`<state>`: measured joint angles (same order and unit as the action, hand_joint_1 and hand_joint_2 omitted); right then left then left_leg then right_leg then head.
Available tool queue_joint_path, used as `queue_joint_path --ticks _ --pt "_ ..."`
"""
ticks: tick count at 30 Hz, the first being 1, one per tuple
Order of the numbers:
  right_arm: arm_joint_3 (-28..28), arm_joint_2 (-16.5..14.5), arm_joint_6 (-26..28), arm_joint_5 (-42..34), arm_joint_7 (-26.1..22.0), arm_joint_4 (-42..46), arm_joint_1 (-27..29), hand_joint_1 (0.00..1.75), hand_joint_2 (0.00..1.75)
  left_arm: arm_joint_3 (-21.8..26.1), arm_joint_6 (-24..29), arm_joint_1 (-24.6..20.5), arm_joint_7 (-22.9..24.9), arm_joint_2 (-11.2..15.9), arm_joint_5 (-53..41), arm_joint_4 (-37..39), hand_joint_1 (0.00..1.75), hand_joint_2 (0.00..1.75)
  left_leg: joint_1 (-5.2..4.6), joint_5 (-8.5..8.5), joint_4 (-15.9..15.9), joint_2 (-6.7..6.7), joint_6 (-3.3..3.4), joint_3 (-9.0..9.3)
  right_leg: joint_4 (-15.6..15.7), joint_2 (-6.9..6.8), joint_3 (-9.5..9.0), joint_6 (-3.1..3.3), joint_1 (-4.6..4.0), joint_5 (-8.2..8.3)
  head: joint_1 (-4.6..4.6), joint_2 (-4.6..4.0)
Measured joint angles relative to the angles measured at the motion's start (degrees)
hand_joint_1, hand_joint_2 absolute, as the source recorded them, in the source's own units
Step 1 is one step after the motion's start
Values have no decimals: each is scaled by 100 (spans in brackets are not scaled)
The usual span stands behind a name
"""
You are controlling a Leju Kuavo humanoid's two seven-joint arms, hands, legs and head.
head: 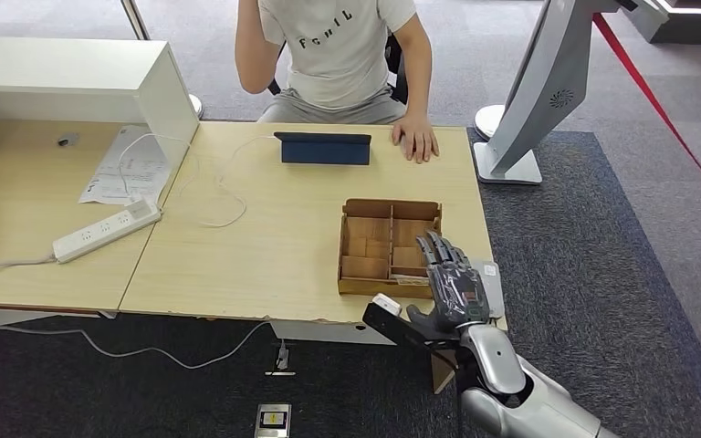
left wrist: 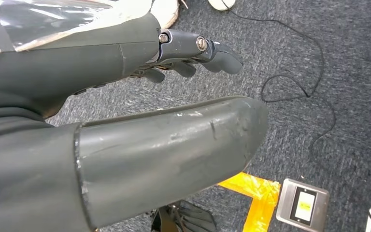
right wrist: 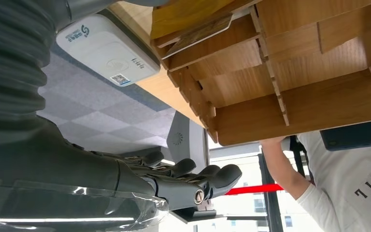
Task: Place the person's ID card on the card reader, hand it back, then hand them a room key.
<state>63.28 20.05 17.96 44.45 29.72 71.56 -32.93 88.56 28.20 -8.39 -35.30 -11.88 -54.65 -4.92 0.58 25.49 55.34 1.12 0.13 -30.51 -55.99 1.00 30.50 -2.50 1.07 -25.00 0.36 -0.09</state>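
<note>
The left robot hand (left wrist: 193,53) hangs over dark carpet, its fingers open and extended with nothing in them. The right robot hand (head: 455,285) hovers at the near right corner of the tabletop (head: 265,255), fingers spread and empty, just beside the wooden box (head: 390,246).

Going left to right along the tabletop: a white power strip (head: 107,231) lies at the seam between the two desks, with papers (head: 126,166) and a white cable (head: 214,187) behind it. A dark blue tablet case (head: 325,148) stands near the far edge. The wooden box sits towards the right, split into compartments; in the right wrist view a card (right wrist: 200,35) lies flat in one of the compartments nearest the card reader. The white card reader (right wrist: 107,51) lies on the tabletop just beside the box, at the corner under the right robot hand.

A person (head: 342,55) in a white T-shirt sits across the tabletop, one hand (head: 416,139) flat on the wood to the right of the tablet case.
</note>
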Motion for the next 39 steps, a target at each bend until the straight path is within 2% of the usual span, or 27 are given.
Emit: queue_joint_path --ticks 11,18,39 --pt "247 -242 43 -412 -239 -561 -274 0 175 0 52 2 34 9 65 -2 0 0 0 0 0 1 0 0 0 0 0 0 0 0 1 0" --pt "425 -355 69 -540 -340 -870 -377 0 175 0 345 1 70 -11 171 -2 0 0 0 0 0 1 0 0 0 0 0 0 0 0 1 0" --pt "718 -525 91 -644 -434 -1395 -528 0 175 0 504 1 167 -36 233 -2 0 0 0 0 0 0 0 1 0 0 0 0 0 0 1 0"
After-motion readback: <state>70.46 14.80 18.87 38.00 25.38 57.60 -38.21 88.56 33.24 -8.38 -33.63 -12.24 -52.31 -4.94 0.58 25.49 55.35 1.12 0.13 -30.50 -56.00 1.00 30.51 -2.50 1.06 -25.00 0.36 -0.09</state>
